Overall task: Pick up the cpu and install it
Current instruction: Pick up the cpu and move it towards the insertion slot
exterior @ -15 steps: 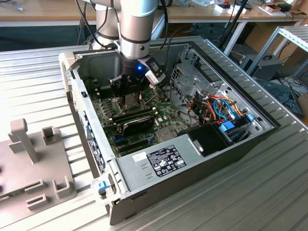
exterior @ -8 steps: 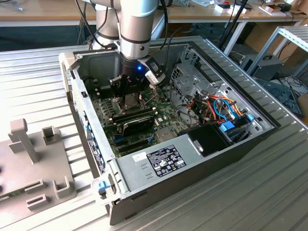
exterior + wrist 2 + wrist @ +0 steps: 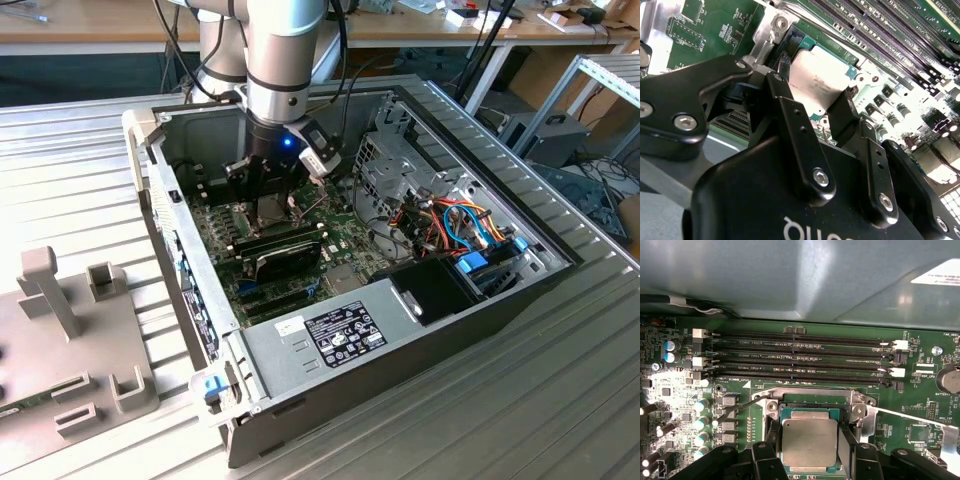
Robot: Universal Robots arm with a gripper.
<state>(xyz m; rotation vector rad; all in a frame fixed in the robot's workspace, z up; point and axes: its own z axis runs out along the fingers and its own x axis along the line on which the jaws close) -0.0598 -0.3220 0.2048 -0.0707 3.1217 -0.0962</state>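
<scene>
The cpu is a flat square chip with a dull silvery top and a green rim. It lies level over the dark socket on the green motherboard, and I cannot tell whether it is seated or just above it. My gripper reaches down into the open computer case in the exterior view, where it appears as the gripper. Its black fingers press on two opposite edges of the chip. In the second wrist view the cpu sits between the same fingers of the gripper.
The shiny socket frame and its thin lever stand around the socket. Several long memory slots run just beyond it. The case holds a power supply, a drive cage and coloured cables. A grey fixture stands at the exterior view's left.
</scene>
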